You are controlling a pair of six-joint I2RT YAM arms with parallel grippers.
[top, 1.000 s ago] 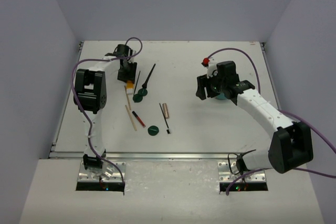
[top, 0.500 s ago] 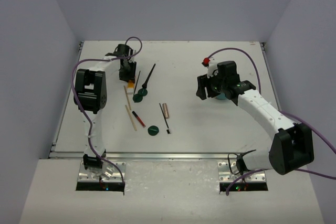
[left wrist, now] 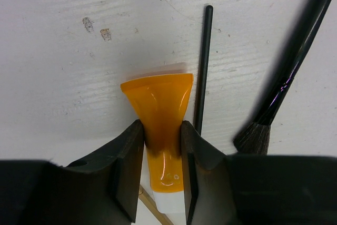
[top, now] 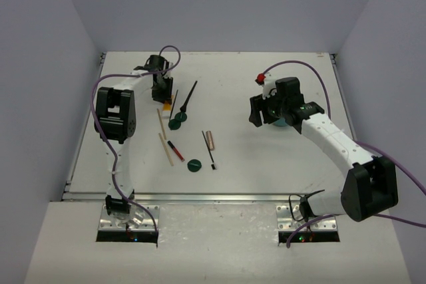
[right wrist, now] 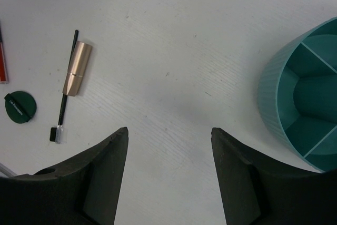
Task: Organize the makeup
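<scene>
Left wrist view has the left gripper closed against both sides of the orange tube, clamping it at mid-body. The tube's long axis runs along the fingers, with the flat crimped end pointing away from the wrist and the white cap toward it. A thin brush lies just beside it, nearly parallel, and a powder brush lies tilted beyond that.

Right wrist view shows the right gripper partly open and empty, just left of the container. Farther left of the container, the beige tube lies lengthwise against a brow brush, with a green disc beyond.

Top view puts the orange tube well left of the container
</scene>
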